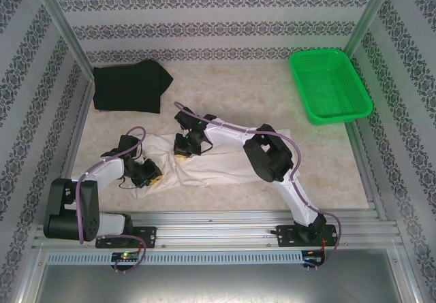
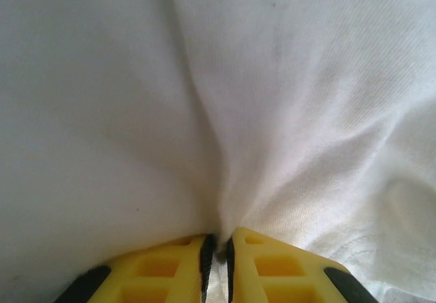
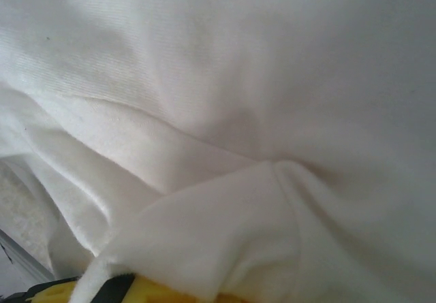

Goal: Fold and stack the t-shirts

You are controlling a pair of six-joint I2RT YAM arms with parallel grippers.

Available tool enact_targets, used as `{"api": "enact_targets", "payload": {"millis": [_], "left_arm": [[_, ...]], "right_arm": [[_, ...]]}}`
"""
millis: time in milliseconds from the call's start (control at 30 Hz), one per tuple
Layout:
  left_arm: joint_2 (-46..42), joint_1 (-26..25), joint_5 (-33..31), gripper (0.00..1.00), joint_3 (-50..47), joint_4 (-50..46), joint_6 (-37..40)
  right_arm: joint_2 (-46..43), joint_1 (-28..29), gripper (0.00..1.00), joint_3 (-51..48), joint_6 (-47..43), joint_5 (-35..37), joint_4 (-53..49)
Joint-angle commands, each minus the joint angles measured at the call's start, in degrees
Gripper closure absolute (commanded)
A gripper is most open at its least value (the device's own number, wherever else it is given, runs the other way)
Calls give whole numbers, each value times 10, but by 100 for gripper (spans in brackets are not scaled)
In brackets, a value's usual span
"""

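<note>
Cream shirt (image 1: 225, 163) spread on surface (image 1: 259, 92), just near-side of black shirt (image 1: 129, 86), long axis L-R. L claw (image 1: 151, 177) & R claw (image 1: 182, 153) both clamped on its left end; rest trails right.

I see nothing I can read: no words, numbers or labels on the white shirt (image 1: 225, 163), black shirt (image 1: 129, 88) or basket (image 1: 330, 88).

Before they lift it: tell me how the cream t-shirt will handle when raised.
Probably floppy: the cream t-shirt puckers into creases where the left gripper pinches it. Likely to sag wherever unheld, since it lies rumpled on the table. Probably light: the thin cloth folds over itself.
</note>
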Motion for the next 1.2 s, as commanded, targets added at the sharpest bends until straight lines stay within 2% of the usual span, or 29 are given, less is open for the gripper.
{"api": "enact_targets", "payload": {"millis": [0, 667, 1167], "left_arm": [[12, 17, -73, 82, -29, -33, 18], [-6, 66, -97, 84, -25, -54, 17], [-43, 84, -121, 95, -20, -83, 1]], "right_arm": [[-22, -4, 100, -16, 1, 8, 3], [-149, -17, 100, -193, -7, -29, 11], [-173, -20, 100, -260, -18, -47, 10]]}}
